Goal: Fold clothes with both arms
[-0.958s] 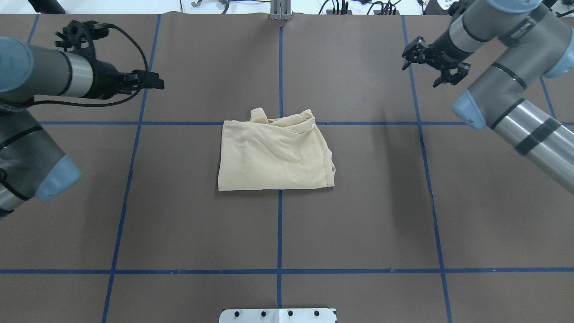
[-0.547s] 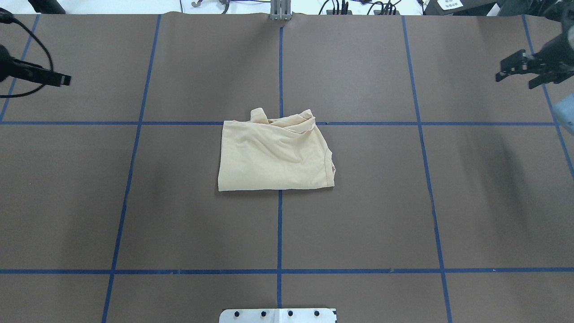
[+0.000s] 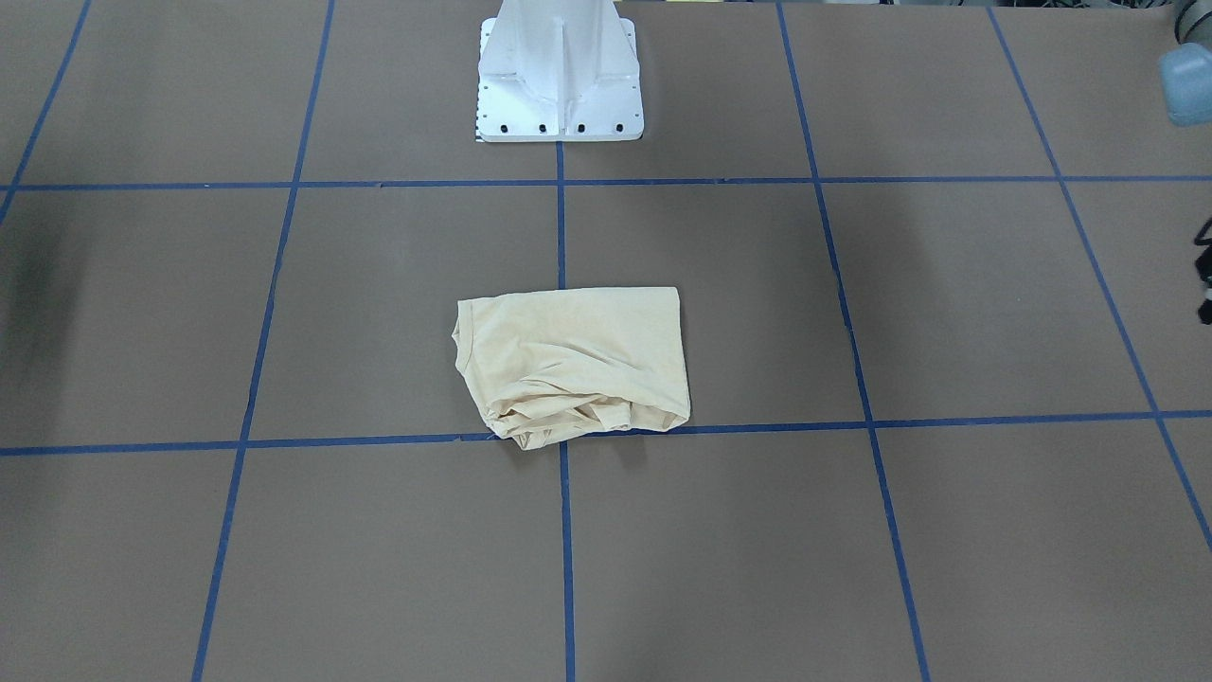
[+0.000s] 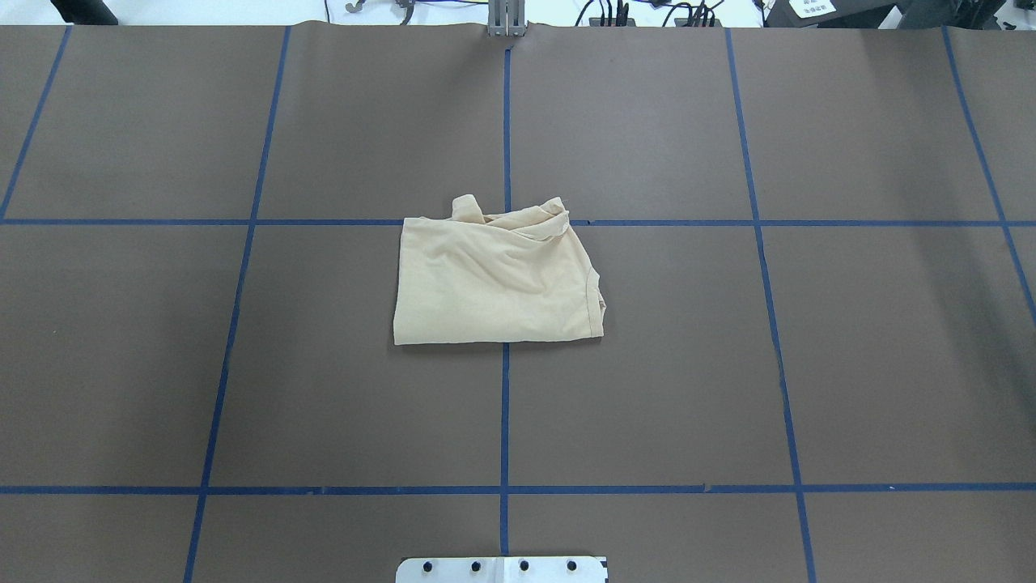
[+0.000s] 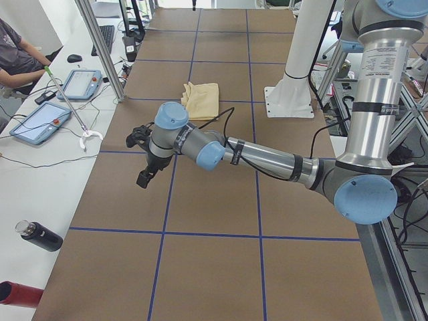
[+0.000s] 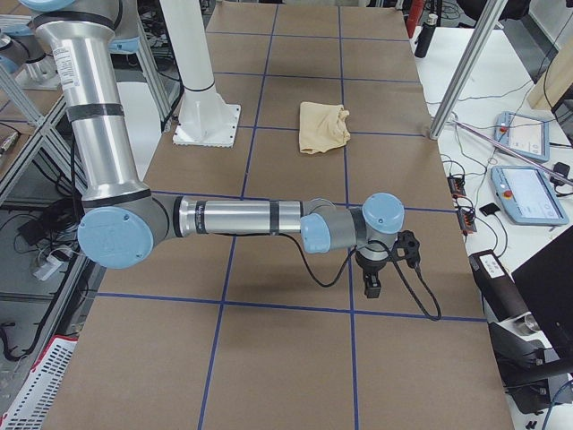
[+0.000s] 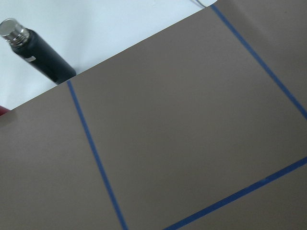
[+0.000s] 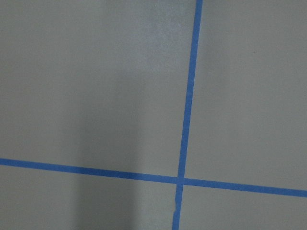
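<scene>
Exterior left shows left claw (overhead: T-shirt).

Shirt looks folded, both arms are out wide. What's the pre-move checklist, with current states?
1. T-shirt folded and lying at table centre: ok.
2. Fold tidy: not ok. Bunched fabric pokes out along its far edge.
3. Tools clear of the T-shirt: ok. The left tool and right tool are over bare table near opposite ends.
4. Tools free of cloth: ok.
5. Tools open or shut: cannot tell from the side views.
6. Black bottle off the brown table cover: ok.
</scene>
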Robot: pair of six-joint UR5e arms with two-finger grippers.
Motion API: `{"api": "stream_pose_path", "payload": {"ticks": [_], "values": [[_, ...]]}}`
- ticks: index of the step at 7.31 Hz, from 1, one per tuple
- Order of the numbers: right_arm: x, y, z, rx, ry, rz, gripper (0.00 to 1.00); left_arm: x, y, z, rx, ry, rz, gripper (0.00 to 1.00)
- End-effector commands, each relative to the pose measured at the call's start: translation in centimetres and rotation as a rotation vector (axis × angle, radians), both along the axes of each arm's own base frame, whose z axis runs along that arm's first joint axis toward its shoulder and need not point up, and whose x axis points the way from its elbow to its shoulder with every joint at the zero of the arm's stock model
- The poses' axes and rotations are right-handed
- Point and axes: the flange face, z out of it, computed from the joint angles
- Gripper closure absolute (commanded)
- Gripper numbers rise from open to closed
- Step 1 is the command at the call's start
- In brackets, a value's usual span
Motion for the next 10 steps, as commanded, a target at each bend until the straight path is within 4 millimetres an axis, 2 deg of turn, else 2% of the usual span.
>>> {"api": "stream_pose_path", "payload": {"ticks": [1, 2, 3, 4, 5, 6, 8, 10], "values": [[0.4, -0.1, -0.5, -0.031, 0.008, -0.018, 0.00, -2.1, 2.7, 2.5, -0.087, 0.089, 0.038, 0.00], [0.3, 0.4, -2.6, -0.041, 0.002, -0.006, 0.00, -2.1, 3.3, 4.4, -0.132, 0.090, 0.022, 0.00], [0.3, 1.4, -6.5, -0.099, 0.002, 0.072, 0.00, -2.0, 2.7, 6.4, -0.159, 0.087, 0.021, 0.00], [0.3, 5.2, -7.0, -0.118, -0.005, 0.085, 0.00, -1.8, 1.5, 6.8, -0.101, 0.087, 0.023, 0.00], [0.4, 7.8, -7.3, -0.105, -0.007, 0.084, 0.00, -1.8, 1.3, 8.3, -0.101, 0.097, 0.009, 0.00], [0.5, 8.3, -6.4, -0.118, 0.000, 0.082, 0.00, -1.8, 1.1, 7.7, -0.059, 0.101, 0.003, 0.00], [0.3, 8.5, -6.5, -0.127, -0.011, 0.088, 0.00, -1.8, 0.9, 5.7, -0.011, 0.099, 0.004, 0.00], [-0.2, 8.1, -5.7, -0.144, 0.000, 0.081, 0.00, -1.8, 0.9, 5.2, -0.001, 0.104, 0.008, 0.00]]}}
